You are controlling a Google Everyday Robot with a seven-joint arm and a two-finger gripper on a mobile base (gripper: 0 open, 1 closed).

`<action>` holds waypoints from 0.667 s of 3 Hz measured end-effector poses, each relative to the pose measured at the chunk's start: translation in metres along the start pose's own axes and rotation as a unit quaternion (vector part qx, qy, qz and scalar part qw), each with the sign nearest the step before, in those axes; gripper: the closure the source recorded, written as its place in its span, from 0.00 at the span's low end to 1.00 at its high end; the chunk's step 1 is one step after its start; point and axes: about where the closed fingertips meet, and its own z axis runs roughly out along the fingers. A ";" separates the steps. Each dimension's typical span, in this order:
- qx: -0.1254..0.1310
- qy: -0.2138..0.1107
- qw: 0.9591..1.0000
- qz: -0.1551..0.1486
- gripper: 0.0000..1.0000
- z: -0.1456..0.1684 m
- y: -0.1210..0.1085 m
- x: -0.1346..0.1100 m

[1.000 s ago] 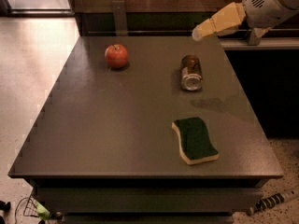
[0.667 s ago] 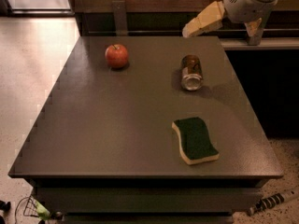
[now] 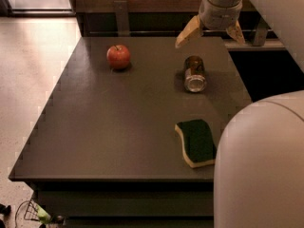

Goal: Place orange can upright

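The orange can (image 3: 194,74) lay on its side on the bench (image 3: 118,127), with one silver end facing the camera. Your claw (image 3: 210,41) hung in the air just above and behind the can, its two fingers spread wide, holding nothing. To do this step well, I think you needed to come down with one finger on each round side of the can, squeeze gently, then tip it onto a silver end. The apple (image 3: 118,56) and the sponge (image 3: 197,142) sat well apart from the can.
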 end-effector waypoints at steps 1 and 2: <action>0.015 0.041 0.999 0.015 0.00 0.028 -0.002 0.001; 0.005 0.069 0.998 0.007 0.00 0.045 0.005 0.007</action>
